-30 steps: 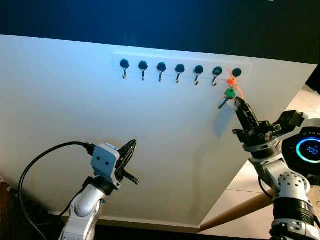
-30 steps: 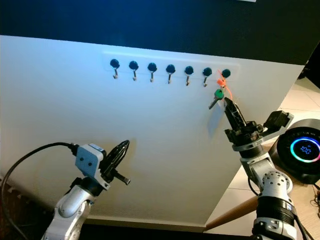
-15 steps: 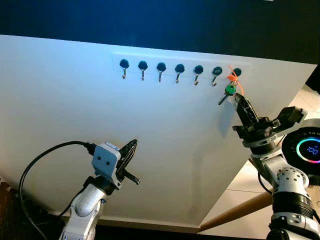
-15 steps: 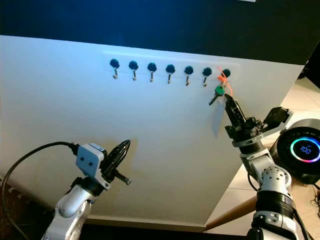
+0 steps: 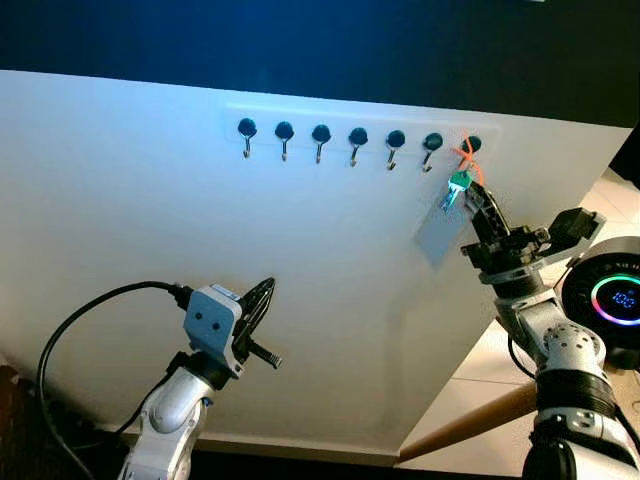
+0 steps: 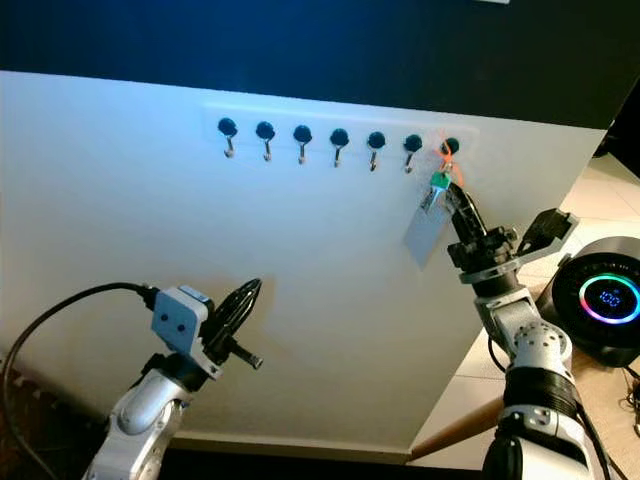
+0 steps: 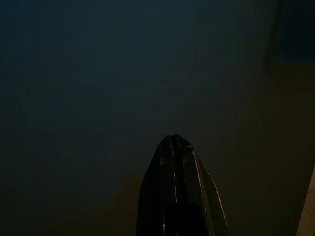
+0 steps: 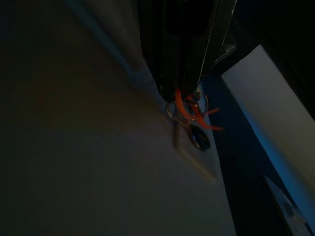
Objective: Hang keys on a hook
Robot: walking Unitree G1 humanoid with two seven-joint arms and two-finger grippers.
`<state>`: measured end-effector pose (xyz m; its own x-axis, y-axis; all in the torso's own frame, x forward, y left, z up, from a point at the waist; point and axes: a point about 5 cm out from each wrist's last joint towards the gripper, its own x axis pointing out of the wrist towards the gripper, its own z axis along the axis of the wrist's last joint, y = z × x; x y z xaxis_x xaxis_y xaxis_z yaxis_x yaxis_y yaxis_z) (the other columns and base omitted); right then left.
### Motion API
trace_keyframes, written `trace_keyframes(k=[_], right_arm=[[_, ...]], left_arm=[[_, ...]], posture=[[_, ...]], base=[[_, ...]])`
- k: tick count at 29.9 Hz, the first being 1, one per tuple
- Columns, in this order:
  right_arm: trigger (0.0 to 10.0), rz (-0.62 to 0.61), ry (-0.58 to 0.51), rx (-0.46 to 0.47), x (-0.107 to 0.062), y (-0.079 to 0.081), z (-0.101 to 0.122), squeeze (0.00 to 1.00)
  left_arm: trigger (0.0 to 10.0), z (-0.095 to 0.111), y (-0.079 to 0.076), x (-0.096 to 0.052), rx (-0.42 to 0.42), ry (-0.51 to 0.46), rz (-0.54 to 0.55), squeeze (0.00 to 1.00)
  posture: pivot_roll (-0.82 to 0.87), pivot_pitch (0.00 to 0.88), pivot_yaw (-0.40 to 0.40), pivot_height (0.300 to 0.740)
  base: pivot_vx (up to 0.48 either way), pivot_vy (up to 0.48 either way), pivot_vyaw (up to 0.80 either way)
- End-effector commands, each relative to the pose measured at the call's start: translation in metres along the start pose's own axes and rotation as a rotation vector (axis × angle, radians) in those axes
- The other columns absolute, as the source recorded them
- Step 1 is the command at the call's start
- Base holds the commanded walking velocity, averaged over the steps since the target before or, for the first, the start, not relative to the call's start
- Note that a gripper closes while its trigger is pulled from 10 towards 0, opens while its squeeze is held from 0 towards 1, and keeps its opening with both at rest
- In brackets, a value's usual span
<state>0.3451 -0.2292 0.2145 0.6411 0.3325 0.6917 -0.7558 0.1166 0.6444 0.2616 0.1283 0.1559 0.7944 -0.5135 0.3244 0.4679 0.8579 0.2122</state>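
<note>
A row of several black-knobbed hooks (image 5: 358, 141) runs along the white wall. The keys (image 5: 458, 181), one with a green head and an orange tie (image 5: 466, 157), hang just under the rightmost hook (image 5: 473, 145), with a pale tag (image 5: 439, 229) dangling to the left. My right gripper (image 5: 478, 197) is shut on the keys, pointing up at that hook. In the right wrist view the orange tie (image 8: 190, 109) and the ring sit at the black fingertips (image 8: 182, 73). My left gripper (image 5: 262, 299) is shut and held low by the wall, holding nothing.
A round black device with a glowing ring (image 5: 614, 299) stands at the right, beside a slanted wooden pole (image 5: 470, 424). A black cable (image 5: 58, 345) loops from the left wrist. The wall's right edge falls off toward a tiled floor (image 5: 610, 205).
My right gripper has risen with the keys toward the rightmost hook, and the tag has swung out to the left. The left arm has stayed put.
</note>
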Motion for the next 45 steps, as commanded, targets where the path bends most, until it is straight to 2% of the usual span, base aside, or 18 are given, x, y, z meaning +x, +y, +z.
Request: trace_keyframes(k=[1, 7, 13, 20, 23, 29, 31, 34, 37, 40, 45], right_arm=[[10.0, -0.044, -0.02, -0.007, -0.002, -0.005, 0.002, 0.0], [10.0, -0.117, -0.017, -0.013, -0.006, -0.015, -0.002, 0.0], [10.0, -0.136, -0.007, -0.017, -0.009, -0.018, -0.004, 0.0], [10.0, -0.151, 0.003, -0.026, -0.011, -0.02, -0.007, 0.0], [10.0, -0.157, 0.006, -0.03, -0.011, -0.021, -0.008, 0.0], [10.0, -0.16, 0.007, -0.034, -0.01, -0.021, -0.008, 0.0], [10.0, -0.161, 0.012, -0.039, -0.01, -0.021, -0.009, 0.0], [10.0, -0.164, 0.017, -0.045, -0.009, -0.022, -0.01, 0.0], [10.0, -0.156, 0.02, -0.048, -0.008, -0.021, -0.011, 0.0], [10.0, -0.156, 0.029, -0.05, -0.008, -0.021, -0.013, 0.0], [10.0, -0.157, 0.035, -0.053, -0.007, -0.021, -0.014, 0.0]], left_arm=[[10.0, -0.002, -0.004, -0.002, -0.003, 0.018, -0.016, 0.0], [10.0, 0.0, -0.004, -0.001, -0.003, 0.012, -0.022, 0.0], [10.0, 0.004, -0.004, 0.001, -0.008, -0.01, -0.023, 0.0], [10.0, 0.022, -0.008, 0.014, -0.018, -0.093, -0.037, 0.0], [10.0, 0.04, -0.02, 0.025, -0.054, -0.173, -0.084, 0.0], [10.0, 0.05, -0.033, 0.031, -0.087, -0.211, -0.149, 0.0], [10.0, 0.051, -0.043, 0.032, -0.098, -0.197, -0.212, 0.0], [10.0, 0.047, -0.049, 0.031, -0.074, -0.17, -0.25, 0.0], [10.0, 0.041, -0.052, 0.03, -0.065, -0.138, -0.281, 0.0], [10.0, 0.044, -0.055, 0.033, -0.099, -0.151, -0.303, 0.0], [10.0, 0.05, -0.057, 0.039, -0.097, -0.172, -0.298, 0.0]], posture=[[0.12, 0.064, -0.085, 0.74], [0.12, 0.064, -0.083, 0.74], [0.12, 0.06, -0.082, 0.74], [0.12, 0.062, -0.083, 0.74], [0.12, 0.065, -0.084, 0.74], [0.12, 0.067, -0.085, 0.74], [0.12, 0.067, -0.084, 0.74], [0.12, 0.066, -0.082, 0.74], [0.12, 0.065, -0.082, 0.74], [0.12, 0.066, -0.085, 0.74], [0.12, 0.069, -0.082, 0.74]], base=[[0.0, 0.0, 0.0], [0.0, 0.0, 0.0], [0.0, 0.0, 0.0], [0.0, 0.0, 0.0], [0.0, 0.0, 0.0], [0.0, 0.0, 0.0], [0.0, 0.0, 0.0], [0.0, 0.0, 0.0], [0.0, 0.0, 0.0], [0.0, 0.0, 0.0], [0.0, 0.0, 0.0]])
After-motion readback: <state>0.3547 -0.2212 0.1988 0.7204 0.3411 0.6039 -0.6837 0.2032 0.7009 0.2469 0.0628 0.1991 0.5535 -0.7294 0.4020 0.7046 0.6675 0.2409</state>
